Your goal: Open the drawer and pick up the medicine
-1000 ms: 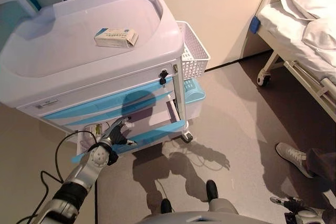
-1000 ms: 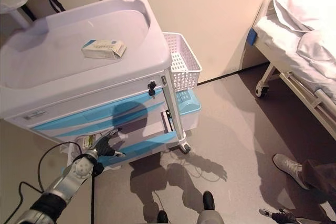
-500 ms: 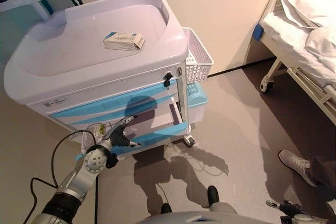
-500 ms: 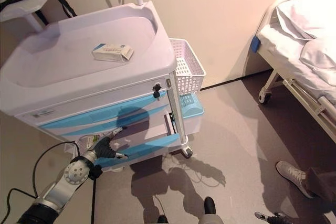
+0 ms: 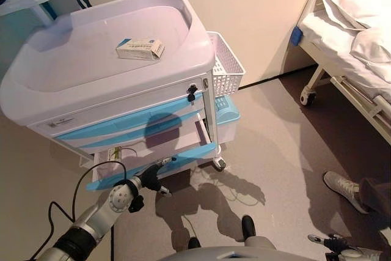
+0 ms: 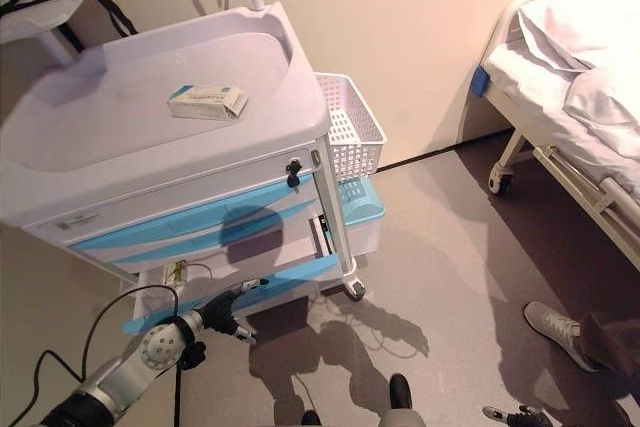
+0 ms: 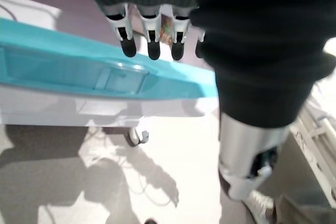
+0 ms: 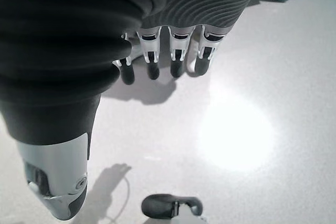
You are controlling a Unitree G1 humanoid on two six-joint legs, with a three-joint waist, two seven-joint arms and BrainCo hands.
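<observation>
At the lower left of the head views the left hand [image 5: 151,180] reaches to the blue front of the bottom drawer [image 5: 183,154] of the medical cart [image 5: 91,99], which stands pulled out. In its wrist view the fingers [image 7: 152,43] hang fairly straight and released, their dark tips just over the drawer's blue edge, grasping nothing. The medicine box [image 5: 140,49] lies flat on the cart's worktop in the upper left of the frame, well apart from those fingers. A white wire basket [image 5: 225,65] hangs on the cart's right side. A bed [image 5: 354,41] fills the upper right. The right hand [image 8: 168,51] shows in its wrist view over bare floor, fingers relaxed and empty.
</observation>
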